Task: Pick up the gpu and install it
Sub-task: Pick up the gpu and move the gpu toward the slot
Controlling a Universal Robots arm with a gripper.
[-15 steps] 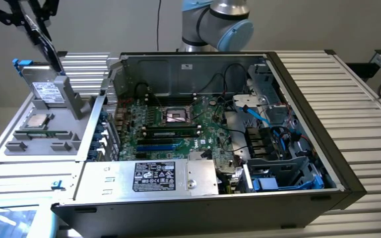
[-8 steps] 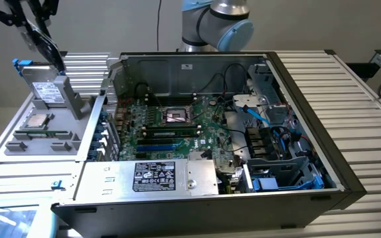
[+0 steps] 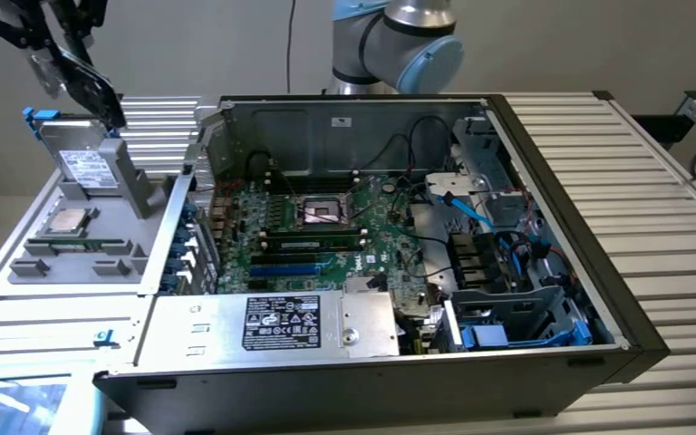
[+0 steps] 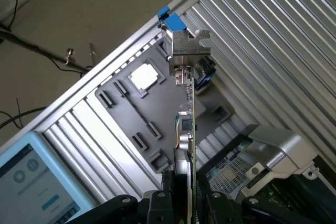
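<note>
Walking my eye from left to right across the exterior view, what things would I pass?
The gpu held up high → the motherboard → the blue drive bay → the ribbed metal table.

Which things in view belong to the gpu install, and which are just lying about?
Part of the job:
- the gpu, held edge-on in the gripper
- the open computer case and its motherboard

Lying about:
- hard drive, CPU and RAM stick on the grey tray
- tablet
</note>
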